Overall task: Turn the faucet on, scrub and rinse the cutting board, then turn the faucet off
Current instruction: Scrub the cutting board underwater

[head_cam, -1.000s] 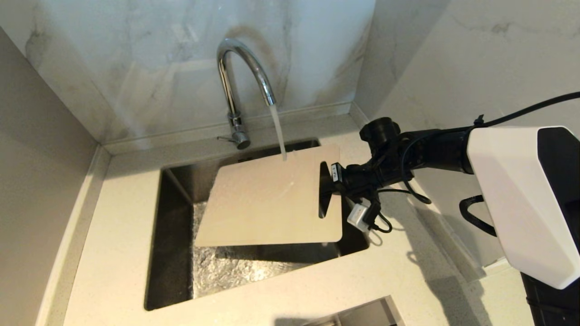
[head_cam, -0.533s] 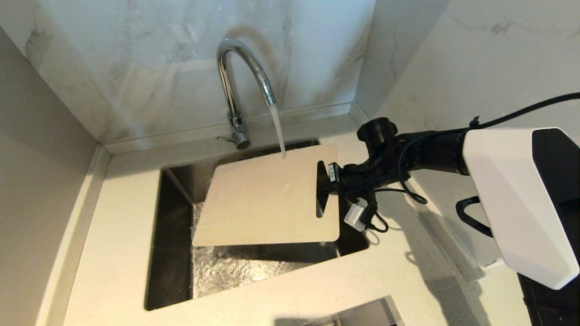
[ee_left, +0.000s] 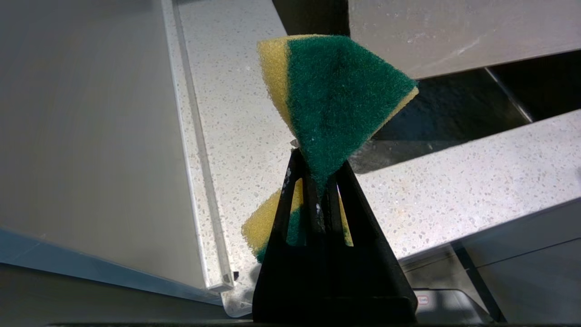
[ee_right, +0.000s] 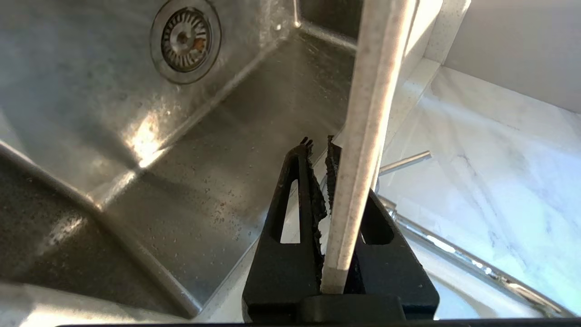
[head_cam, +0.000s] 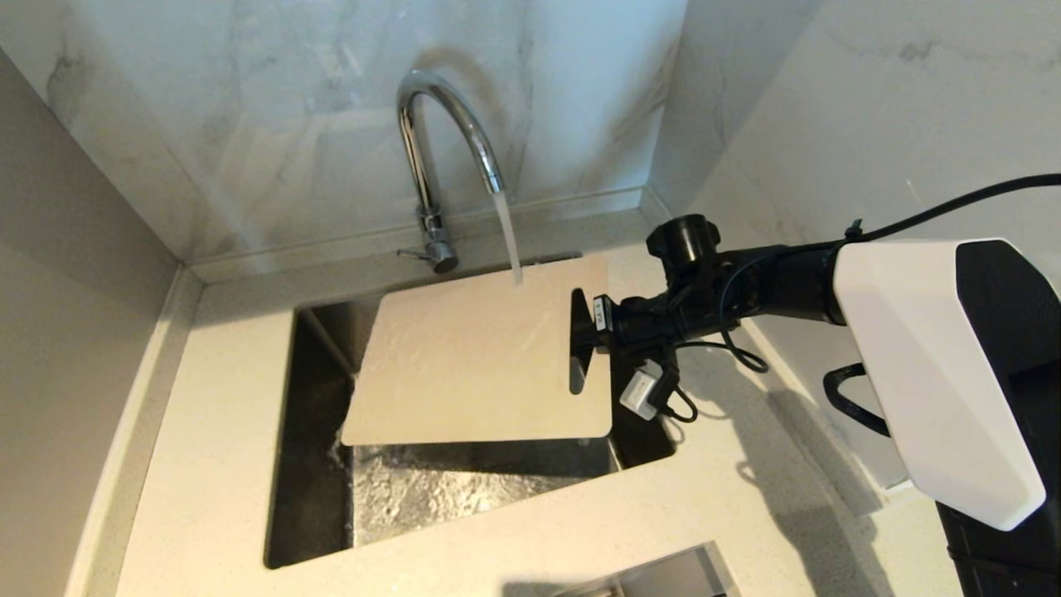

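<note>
Cutting board (head_cam: 464, 356) shifted left and slightly far over sink (head_cam: 315, 497), carried by right gripper (head_cam: 590, 327); stream now hitting far edge.

The support is a pale speckled stone countertop (head_cam: 215, 414) set into a corner of marble-patterned walls (head_cam: 273, 124). A rectangular steel sink (head_cam: 315, 464) is recessed into it, its wet floor carrying a round drain strainer (ee_right: 185, 40). The faucet (head_cam: 435, 149) is mounted on the countertop strip behind the sink, its side lever (head_cam: 412, 254) near the base.
</note>
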